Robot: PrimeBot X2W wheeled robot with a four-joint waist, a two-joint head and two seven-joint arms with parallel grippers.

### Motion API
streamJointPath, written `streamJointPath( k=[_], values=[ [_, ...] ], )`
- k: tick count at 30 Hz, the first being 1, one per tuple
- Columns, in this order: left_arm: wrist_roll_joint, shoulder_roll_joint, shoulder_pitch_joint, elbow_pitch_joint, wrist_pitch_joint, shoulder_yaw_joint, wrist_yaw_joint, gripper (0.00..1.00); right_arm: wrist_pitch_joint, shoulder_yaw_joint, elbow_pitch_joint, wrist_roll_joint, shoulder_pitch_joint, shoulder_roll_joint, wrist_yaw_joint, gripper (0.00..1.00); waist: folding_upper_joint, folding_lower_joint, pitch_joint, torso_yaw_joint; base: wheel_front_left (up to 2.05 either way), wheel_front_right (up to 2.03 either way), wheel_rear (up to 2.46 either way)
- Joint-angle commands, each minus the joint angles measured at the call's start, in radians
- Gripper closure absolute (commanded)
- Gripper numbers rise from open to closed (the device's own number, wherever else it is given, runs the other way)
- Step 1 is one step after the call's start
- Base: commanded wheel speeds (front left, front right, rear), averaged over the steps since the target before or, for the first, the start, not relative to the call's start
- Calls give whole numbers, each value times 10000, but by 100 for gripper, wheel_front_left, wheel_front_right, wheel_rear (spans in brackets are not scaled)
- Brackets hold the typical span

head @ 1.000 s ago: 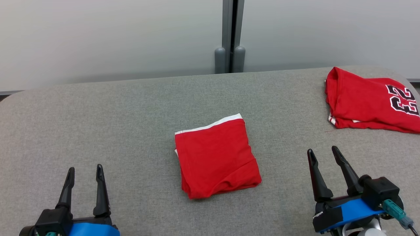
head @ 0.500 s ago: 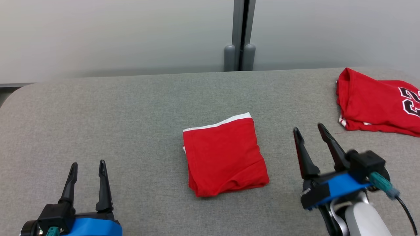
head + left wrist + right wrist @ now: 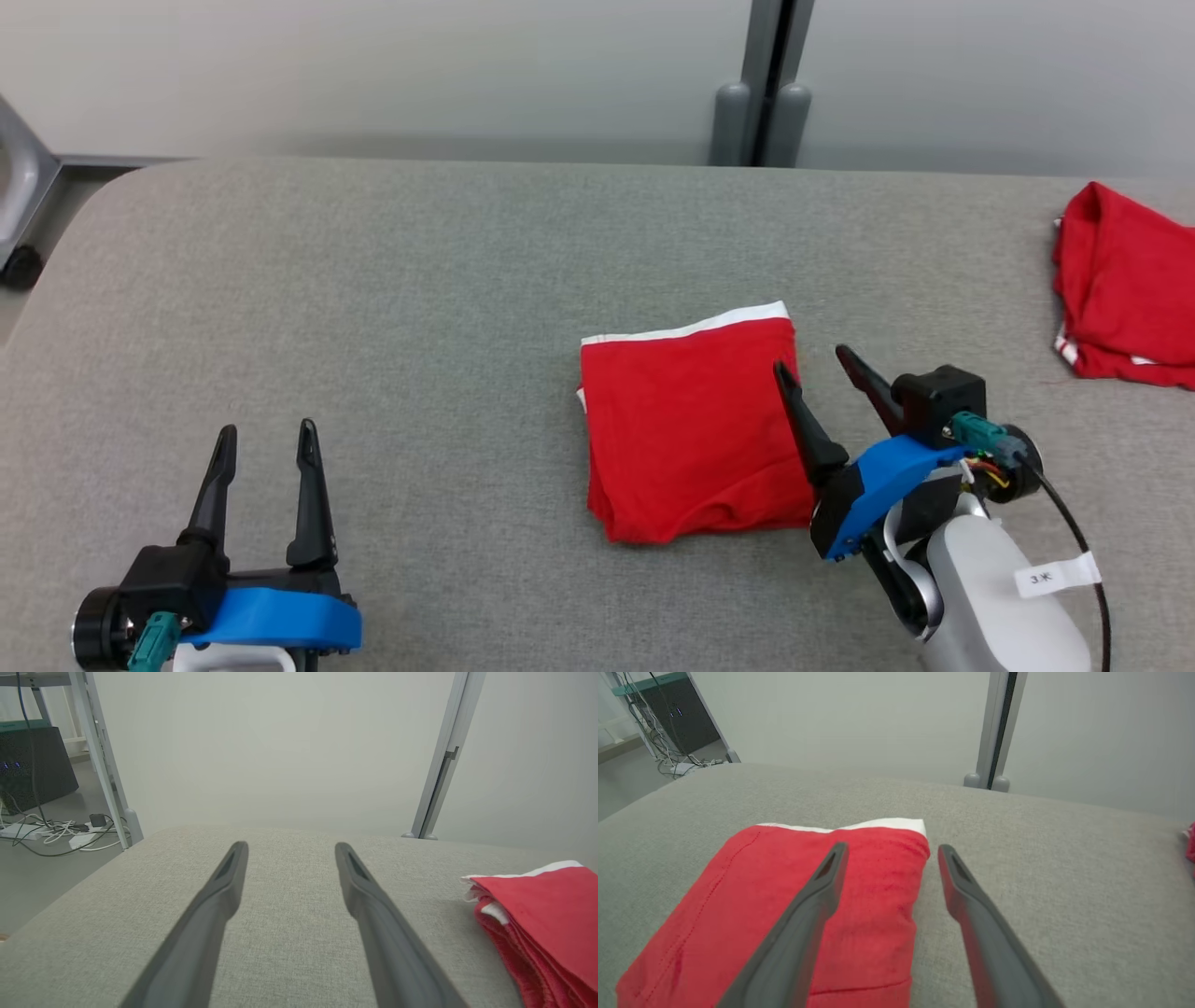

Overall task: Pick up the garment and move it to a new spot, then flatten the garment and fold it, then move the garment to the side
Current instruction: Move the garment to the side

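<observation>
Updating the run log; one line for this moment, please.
folded garment: flat on table | right gripper: open, over its right edge | left gripper: open, clear of it | other red garment: far right

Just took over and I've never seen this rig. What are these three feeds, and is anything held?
It is a two-armed robot. The wide feed comes from its head, looking down at a grey padded table. The other two come from cameras on each wrist, looking along that gripper's two dark fingers. A folded red garment lies mid-table; another red garment lies at the far right. The left gripper is open over bare table. The right gripper is open, its fingers straddling the folded garment's right edge. Nothing is held.
</observation>
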State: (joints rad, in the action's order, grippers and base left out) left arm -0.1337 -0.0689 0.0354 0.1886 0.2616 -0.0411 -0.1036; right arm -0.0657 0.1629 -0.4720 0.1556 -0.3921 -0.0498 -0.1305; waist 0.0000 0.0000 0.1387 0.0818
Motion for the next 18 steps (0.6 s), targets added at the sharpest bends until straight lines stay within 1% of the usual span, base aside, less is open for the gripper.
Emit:
streamJointPath(
  k=[1,10,18],
  values=[
    [-61,-8,182,0,46,41,-16,0,49,-32,-351,-134,-215,-17,-6,0,0,0,218,214,0,0,0],
    [-122,53,566,190,46,154,-95,0,-288,-199,-2748,-193,-784,-17,-6,0,0,0,637,708,0,0,0],
    [-91,94,631,318,46,76,-114,0,-601,77,-4326,65,-1022,-17,-5,0,0,0,569,757,0,0,0]
  ],
)
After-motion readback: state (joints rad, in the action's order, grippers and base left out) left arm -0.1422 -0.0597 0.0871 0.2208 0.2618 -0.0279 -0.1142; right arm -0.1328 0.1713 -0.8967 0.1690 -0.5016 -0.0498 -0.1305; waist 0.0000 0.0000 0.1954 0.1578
